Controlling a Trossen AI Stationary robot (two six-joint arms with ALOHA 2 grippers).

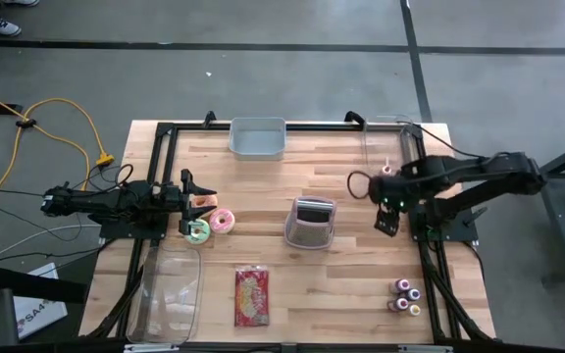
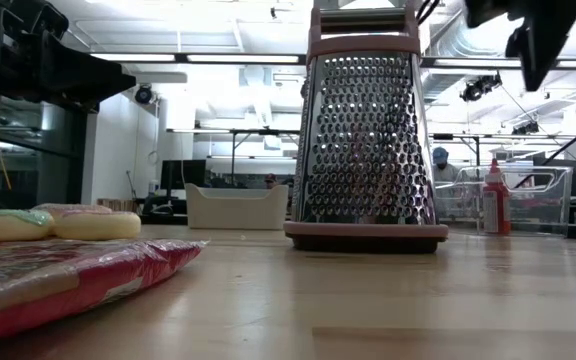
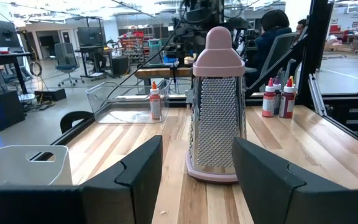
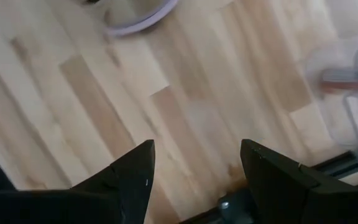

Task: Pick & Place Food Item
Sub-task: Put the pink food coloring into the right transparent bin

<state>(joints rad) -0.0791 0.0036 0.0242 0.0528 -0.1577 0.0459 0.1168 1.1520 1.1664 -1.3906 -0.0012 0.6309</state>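
Observation:
Three doughnuts, one pink [image 1: 224, 221], one pale green [image 1: 199, 231] and one orange, lie flat on the table at the left, just in front of my left gripper [image 1: 202, 194]. That gripper stands level and open at the left edge [image 3: 197, 149], touching nothing. A red snack packet [image 1: 251, 296] lies flat near the front edge and shows close up in the low view [image 2: 58, 280]. My right gripper [image 1: 387, 220] hangs at the right, pointing down, open [image 4: 197, 155] over bare wood, right of the grater.
A pink box grater [image 1: 310, 223] stands upright mid-table. A grey bin [image 1: 258, 137] sits at the far edge, a clear tub [image 1: 170, 292] at the front left, and another clear tub [image 1: 392, 147] with a red bottle at the far right. Small bottles [image 1: 406, 296] stand front right.

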